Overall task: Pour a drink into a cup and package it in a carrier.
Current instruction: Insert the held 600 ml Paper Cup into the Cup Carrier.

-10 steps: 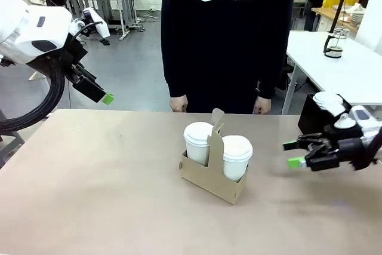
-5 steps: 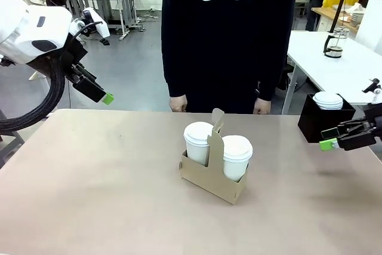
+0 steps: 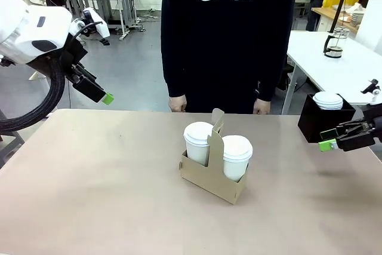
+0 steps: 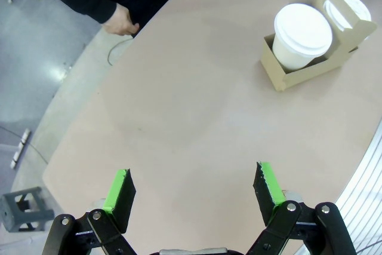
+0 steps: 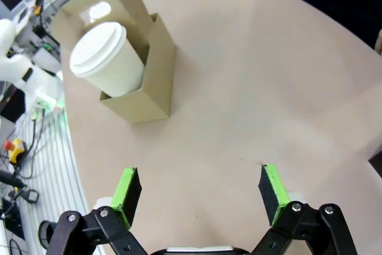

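The brown cardboard carrier (image 3: 210,178) stands mid-table with two white lidded cups in its holes, one (image 3: 199,140) to the left of the handle panel and one (image 3: 237,154) to the right. The lids hide any drink inside. My left gripper (image 3: 102,96) hangs open, high over the table's far left corner. In the left wrist view that gripper (image 4: 194,186) is empty, with the carrier (image 4: 307,71) and a cup (image 4: 302,35) far ahead. My right gripper (image 3: 330,138) is open at the right edge. In the right wrist view it (image 5: 200,189) is empty too, facing the carrier (image 5: 146,85) and a cup (image 5: 107,58).
A black box (image 3: 315,125) holding a stack of white lids (image 3: 327,100) sits at the table's far right, just beside my right gripper. A person stands at the far edge with hands (image 3: 177,104) hanging. A glass pitcher (image 3: 335,43) stands on a white side table.
My right gripper drew back to the right, away from the carrier, to beside the black box, then stayed there. The left arm, cups and carrier have not moved.
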### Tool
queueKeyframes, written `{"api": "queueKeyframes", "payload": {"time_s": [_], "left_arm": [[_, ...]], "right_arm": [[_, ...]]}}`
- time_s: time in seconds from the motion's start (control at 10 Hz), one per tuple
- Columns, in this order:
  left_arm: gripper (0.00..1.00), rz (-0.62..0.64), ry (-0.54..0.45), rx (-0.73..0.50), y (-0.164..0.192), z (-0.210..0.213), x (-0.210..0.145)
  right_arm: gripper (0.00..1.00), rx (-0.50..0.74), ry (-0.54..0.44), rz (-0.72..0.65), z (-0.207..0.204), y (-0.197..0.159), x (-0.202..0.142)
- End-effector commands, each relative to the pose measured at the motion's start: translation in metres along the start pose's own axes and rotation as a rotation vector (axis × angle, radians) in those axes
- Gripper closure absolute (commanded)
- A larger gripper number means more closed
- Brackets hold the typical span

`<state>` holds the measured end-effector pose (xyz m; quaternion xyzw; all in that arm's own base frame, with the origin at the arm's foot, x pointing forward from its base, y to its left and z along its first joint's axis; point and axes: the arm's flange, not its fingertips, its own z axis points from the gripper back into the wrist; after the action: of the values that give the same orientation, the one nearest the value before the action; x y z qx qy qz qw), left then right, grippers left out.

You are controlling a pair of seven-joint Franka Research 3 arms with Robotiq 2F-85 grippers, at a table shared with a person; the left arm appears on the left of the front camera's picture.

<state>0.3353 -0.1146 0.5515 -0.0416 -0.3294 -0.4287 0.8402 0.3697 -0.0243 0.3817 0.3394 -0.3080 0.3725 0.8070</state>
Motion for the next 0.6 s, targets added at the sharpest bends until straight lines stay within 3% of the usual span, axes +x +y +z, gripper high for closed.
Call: {"api": "queueKeyframes", "payload": {"time_s": [0.0,0.5], "left_arm": [[0.0,0.012,0.006,0.013,-0.0006,0.0008,0.0006],[0.0,0.012,0.006,0.013,-0.0006,0.0008,0.0006]], "right_arm": [[0.0,0.003,-0.02,0.016,-0.0012,-0.0021,-0.0012],[0.0,0.003,-0.02,0.016,-0.0012,-0.0021,-0.0012]]}}
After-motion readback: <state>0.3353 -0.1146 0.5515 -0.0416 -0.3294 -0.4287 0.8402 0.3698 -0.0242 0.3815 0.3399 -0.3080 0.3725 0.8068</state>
